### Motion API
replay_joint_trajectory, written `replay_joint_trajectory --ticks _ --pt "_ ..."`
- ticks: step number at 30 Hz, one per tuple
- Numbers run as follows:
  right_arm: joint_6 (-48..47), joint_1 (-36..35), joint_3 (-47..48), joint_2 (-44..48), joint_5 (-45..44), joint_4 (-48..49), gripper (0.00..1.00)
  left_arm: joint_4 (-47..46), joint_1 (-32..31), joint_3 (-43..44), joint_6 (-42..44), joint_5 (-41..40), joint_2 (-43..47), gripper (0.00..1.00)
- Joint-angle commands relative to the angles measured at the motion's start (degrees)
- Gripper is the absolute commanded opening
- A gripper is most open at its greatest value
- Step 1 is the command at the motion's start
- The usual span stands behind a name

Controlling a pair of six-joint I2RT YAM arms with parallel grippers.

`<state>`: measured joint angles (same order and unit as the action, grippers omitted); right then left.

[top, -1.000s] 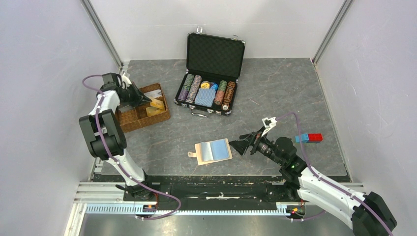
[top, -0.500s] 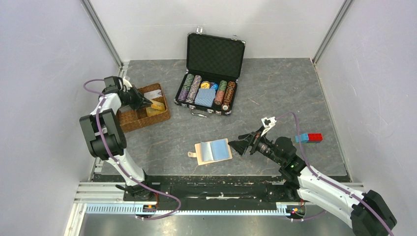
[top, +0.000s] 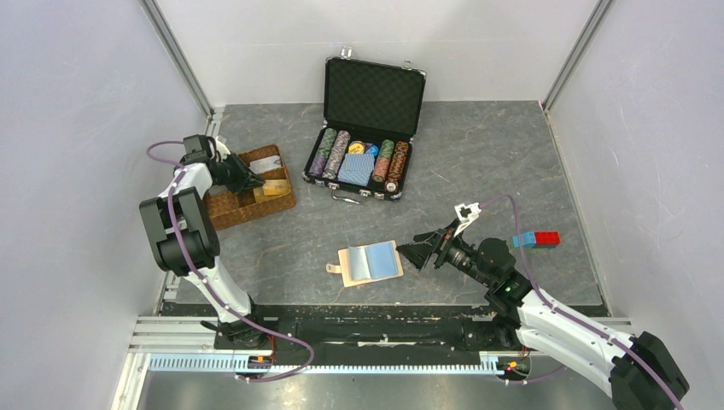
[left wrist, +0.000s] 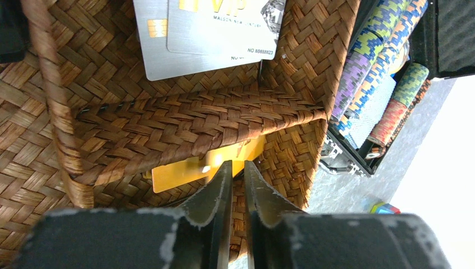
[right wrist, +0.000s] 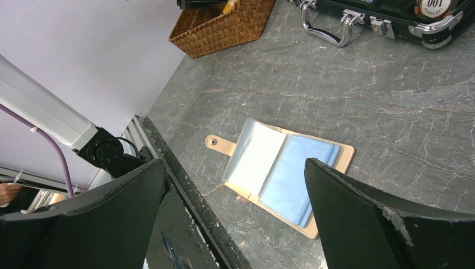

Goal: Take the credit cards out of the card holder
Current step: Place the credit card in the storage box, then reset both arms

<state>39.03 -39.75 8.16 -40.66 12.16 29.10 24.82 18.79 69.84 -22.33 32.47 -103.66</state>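
The tan card holder (top: 369, 262) lies open on the table, pale blue pockets up, strap tab to the left; it also shows in the right wrist view (right wrist: 285, 174). My right gripper (top: 418, 252) hovers just right of it, wide open and empty (right wrist: 234, 162). My left gripper (top: 248, 178) is down in the wicker tray (top: 248, 205), its jaws a narrow slit apart and empty (left wrist: 234, 168). A yellow card (left wrist: 185, 171) lies flat in the tray just past the fingertips. Two silver cards (left wrist: 213, 33) lie in the neighbouring compartment.
An open black case (top: 367, 102) with poker chips (top: 352, 158) and a blue deck stands at the back centre. A blue and red block (top: 536, 239) lies to the right of my right arm. The enclosure walls stand close on both sides.
My left gripper has moved a little lower inside the tray, and the yellow card now lies flat there. The right arm and the card holder have not moved.
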Motion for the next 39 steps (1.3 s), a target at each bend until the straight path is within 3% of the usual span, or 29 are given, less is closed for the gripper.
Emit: replay_joint_trajectory --ticks 1,15,23,25,26,27,34,39 --pt "0.0 0.1 1.9 0.7 0.0 1.9 0.98 0.1 -0.2 1.2 -0.9 -1.6 0.1 0.22" --pt "-1.2 0.1 2.8 -0.1 -0.4 -1.1 0.98 5.6 -0.2 3.9 0.3 -3.5 4.0 0.38" --pt "-18.1 0.1 12.6 -3.1 -16.3 -22.1 0.98 8.3 -3.3 2.0 1.2 -3.8 14.6 0.49" --pt "-20.9 0.0 15.6 -3.7 -18.0 -26.1 0.98 10.1 -5.2 2.1 2.5 -4.1 17.2 0.66" --pt "-21.5 0.1 16.8 -3.8 -20.0 -28.3 0.98 10.4 -6.3 1.9 2.6 -4.0 18.3 0.93" --pt "-22.2 0.1 18.7 -3.8 -21.7 -31.2 0.98 10.4 -8.0 1.6 3.0 -3.5 20.0 1.00" --pt "-23.8 0.1 24.9 0.6 -30.1 -40.2 0.98 10.6 -22.6 -3.7 5.5 -4.0 32.7 1.00" --pt "-21.6 0.1 29.1 2.5 -32.1 -46.2 0.98 6.9 -29.1 -10.8 3.2 -2.2 44.4 1.00"
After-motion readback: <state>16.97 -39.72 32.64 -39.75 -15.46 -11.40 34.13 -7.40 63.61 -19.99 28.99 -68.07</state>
